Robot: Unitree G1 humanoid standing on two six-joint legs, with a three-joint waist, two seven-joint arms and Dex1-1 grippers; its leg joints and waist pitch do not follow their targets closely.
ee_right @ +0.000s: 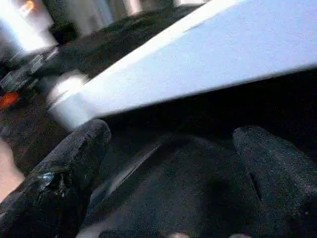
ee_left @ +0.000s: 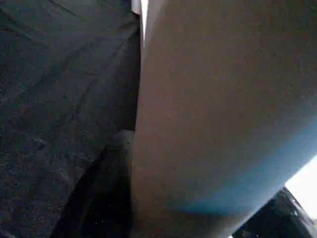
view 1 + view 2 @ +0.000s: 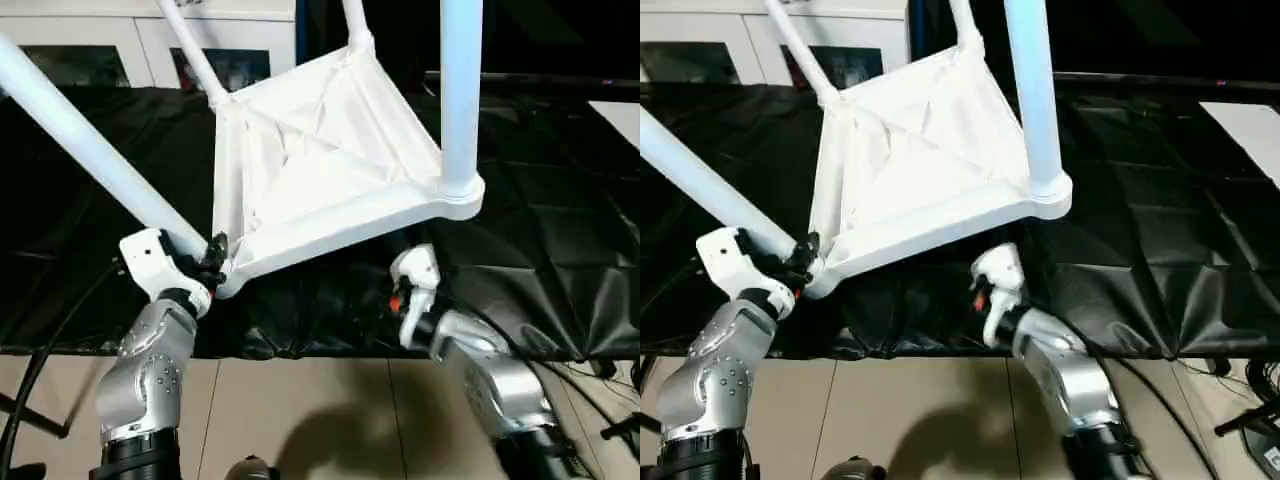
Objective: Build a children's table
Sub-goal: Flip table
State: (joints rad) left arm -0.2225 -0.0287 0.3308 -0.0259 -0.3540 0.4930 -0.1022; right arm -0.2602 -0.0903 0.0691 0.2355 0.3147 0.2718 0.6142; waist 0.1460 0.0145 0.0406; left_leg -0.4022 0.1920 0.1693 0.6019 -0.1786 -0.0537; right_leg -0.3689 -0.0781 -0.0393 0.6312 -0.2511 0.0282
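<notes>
Black wrinkled cloth (image 3: 560, 250) covering work surface; white glass-door cabinet (image 3: 90, 45) behind; flat white board (image 3: 618, 112) at right.

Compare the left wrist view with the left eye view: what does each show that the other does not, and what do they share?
Left wrist view alone: a close look along one white leg with a black finger against it.

Left eye view alone: the upturned tabletop, its other legs, both grippers, the white cabinet and the floor.

Both: that leg, held at the left gripper, and the black cloth.
</notes>
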